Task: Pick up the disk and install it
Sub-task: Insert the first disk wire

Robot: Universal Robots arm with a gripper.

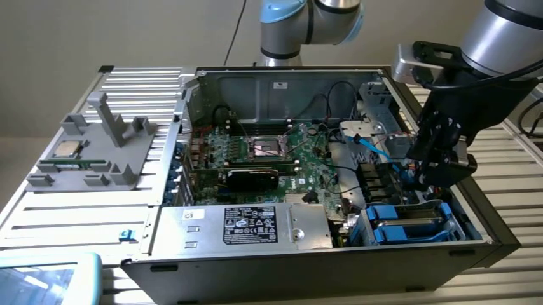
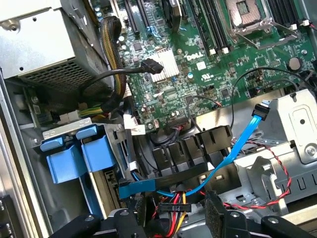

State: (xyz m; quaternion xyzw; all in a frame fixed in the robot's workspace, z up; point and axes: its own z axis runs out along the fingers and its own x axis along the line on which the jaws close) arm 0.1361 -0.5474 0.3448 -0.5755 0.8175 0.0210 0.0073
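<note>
While the gripper (image 1: 443, 173) (image 2: 179, 220) hung over the open computer case (image 1: 339, 270), we saw its jaws spread wide, holding and touching nothing. The disk (image 1: 407, 223) (image 2: 74, 159) sat in the corner drive bay in its blue carrier, near the jaws but apart from them.

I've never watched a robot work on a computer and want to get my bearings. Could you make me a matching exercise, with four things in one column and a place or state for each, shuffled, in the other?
Things
1. processor chip
2. silver box with black label
3. blue carriers
4. fingers

Places or states
A. apart, holding nothing
B. on the grey rack outside the case
C. in the case, exterior view's lower right corner
D. in the case, exterior view's lower middle

Pairs: 1-B, 2-D, 3-C, 4-A
</note>
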